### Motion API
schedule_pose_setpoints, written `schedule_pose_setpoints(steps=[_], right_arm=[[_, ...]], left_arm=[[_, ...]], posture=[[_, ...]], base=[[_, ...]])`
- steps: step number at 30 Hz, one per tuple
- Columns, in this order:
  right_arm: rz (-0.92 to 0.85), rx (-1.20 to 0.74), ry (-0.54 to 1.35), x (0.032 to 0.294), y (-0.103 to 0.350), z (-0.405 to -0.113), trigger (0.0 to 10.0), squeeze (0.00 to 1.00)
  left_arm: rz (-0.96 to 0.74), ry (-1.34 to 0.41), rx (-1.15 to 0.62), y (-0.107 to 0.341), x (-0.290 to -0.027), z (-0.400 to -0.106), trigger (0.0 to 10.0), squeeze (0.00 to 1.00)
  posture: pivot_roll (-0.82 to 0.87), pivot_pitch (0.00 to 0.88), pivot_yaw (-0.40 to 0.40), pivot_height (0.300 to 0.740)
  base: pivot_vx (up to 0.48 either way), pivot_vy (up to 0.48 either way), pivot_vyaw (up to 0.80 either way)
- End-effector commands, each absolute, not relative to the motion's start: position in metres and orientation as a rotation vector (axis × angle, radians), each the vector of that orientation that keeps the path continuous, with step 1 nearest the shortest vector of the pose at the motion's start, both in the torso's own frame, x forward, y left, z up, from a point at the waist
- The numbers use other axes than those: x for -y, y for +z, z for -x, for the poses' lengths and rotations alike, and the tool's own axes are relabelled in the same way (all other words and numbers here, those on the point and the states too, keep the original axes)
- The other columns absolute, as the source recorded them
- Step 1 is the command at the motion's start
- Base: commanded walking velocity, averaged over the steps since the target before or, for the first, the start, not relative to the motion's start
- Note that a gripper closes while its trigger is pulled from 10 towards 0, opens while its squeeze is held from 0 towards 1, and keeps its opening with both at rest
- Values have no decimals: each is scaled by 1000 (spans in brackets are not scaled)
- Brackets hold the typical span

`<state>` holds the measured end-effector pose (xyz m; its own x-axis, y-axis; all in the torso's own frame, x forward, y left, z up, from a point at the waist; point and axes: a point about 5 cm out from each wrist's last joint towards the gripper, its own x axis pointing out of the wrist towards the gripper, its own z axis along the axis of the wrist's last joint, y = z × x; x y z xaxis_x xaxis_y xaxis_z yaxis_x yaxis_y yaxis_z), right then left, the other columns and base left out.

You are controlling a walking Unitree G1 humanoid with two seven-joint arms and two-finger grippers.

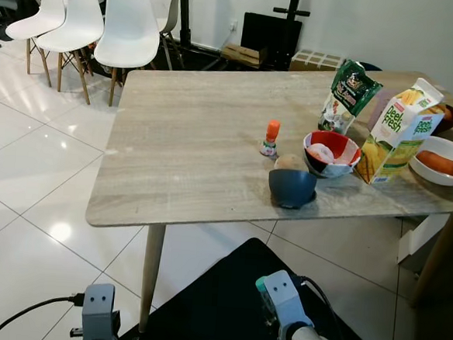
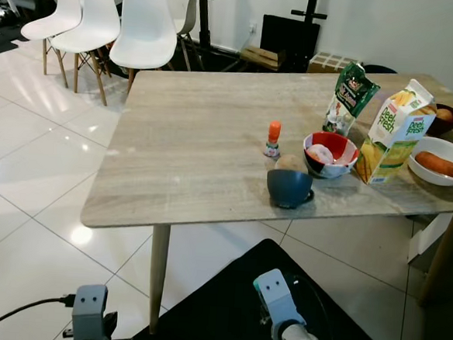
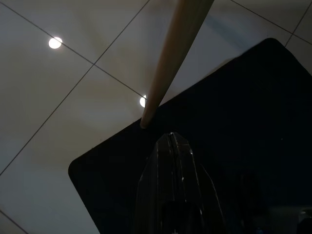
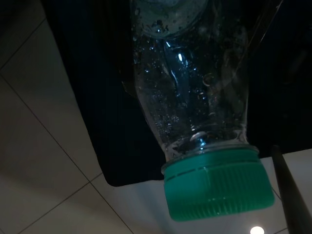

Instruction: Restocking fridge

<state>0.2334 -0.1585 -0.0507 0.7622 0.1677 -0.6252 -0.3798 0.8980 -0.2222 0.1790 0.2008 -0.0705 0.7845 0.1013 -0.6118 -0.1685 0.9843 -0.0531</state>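
I stand before a wooden table (image 1: 189, 144) with both arms hanging low. My right gripper (image 4: 219, 161) is shut on a clear plastic bottle (image 4: 190, 87) with a green cap (image 4: 217, 185), which is held cap-up over the floor; a table leg shows beside the cap. My left gripper (image 3: 170, 136) is shut and empty, pointing at the floor near a table leg (image 3: 165, 63). On the table's right part stand a yellow juice carton (image 1: 399, 131), a green bag (image 1: 348, 93), a red and white bowl (image 1: 331, 152), a dark blue bowl (image 1: 292, 187) and a small orange-capped bottle (image 1: 271, 139).
A white bowl (image 1: 445, 162) with an orange item and a dark bowl (image 1: 450, 116) sit at the table's right edge. White chairs (image 1: 128, 23) stand at the back left. A black mat (image 1: 224, 310) lies on the glossy tiled floor under me.
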Motion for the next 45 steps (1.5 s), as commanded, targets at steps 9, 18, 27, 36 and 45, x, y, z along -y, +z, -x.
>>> schedule_pose_setpoints(steps=[9, 18, 27, 36, 45], right_arm=[[361, -657, 308, 161, -53, -230, 10000, 0], [360, -652, 309, 161, -52, -232, 10000, 0], [361, -648, 312, 161, -51, -233, 10000, 0], [360, -647, 310, 161, -50, -234, 10000, 0], [352, -642, 313, 161, -49, -237, 10000, 0]], left_arm=[[126, 151, -672, -75, -198, -172, 10000, 0], [130, 151, -669, -74, -198, -173, 10000, 0], [130, 157, -666, -74, -198, -173, 10000, 0], [114, 158, -655, -73, -199, -176, 10000, 0], [95, 150, -651, -71, -199, -178, 10000, 0]], posture=[[-57, 54, 9, 740], [-61, 55, 8, 740], [-63, 55, 6, 740], [-64, 61, 2, 740], [-63, 71, 4, 740]], base=[[-274, 0, 0], [-253, 0, 0], [-28, 0, 0], [0, 0, 0], [0, 0, -89]])
